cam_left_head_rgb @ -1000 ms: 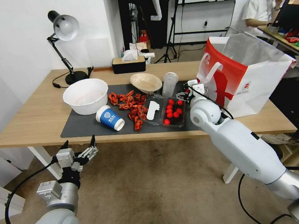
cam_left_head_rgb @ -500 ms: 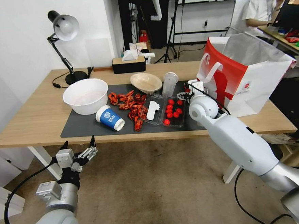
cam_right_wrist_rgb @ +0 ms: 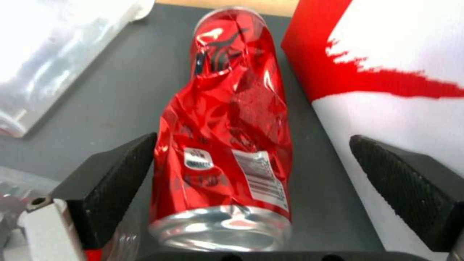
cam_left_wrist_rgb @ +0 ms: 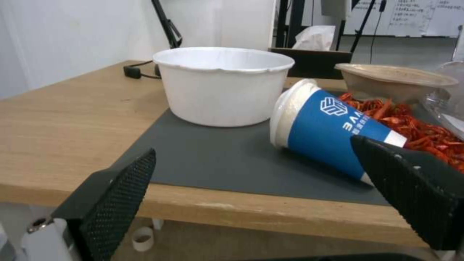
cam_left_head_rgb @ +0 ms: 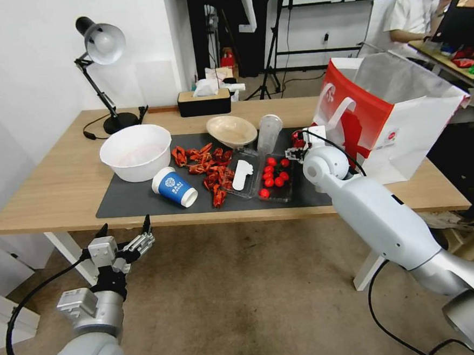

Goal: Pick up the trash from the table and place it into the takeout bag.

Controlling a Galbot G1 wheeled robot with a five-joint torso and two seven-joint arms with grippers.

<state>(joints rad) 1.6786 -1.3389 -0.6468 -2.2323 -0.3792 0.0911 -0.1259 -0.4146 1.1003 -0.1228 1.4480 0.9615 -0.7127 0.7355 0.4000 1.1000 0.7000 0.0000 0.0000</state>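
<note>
Crushed red drink can (cam_right_wrist_rgb: 224,134) lies flat between the right gripper's (cam_right_wrist_rgb: 251,174) wide-open jaws — ready to be grabbed. Big red-and-white paper takeout bag (cam_left_head_rgb: 389,113) stands beside it. Left gripper (cam_left_head_rgb: 123,240) waits open in front of the table edge.

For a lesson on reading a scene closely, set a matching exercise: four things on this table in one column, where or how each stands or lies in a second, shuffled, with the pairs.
Things
1. crushed red can
2. blue paper cup
3. clear plastic cup
4. takeout bag

Places or states
A. upright beside the beige bowl
B. between the right tool's open fingers
C. standing open at the table's right end
D. on its side near the white bowl

Pairs: 1-B, 2-D, 3-A, 4-C
</note>
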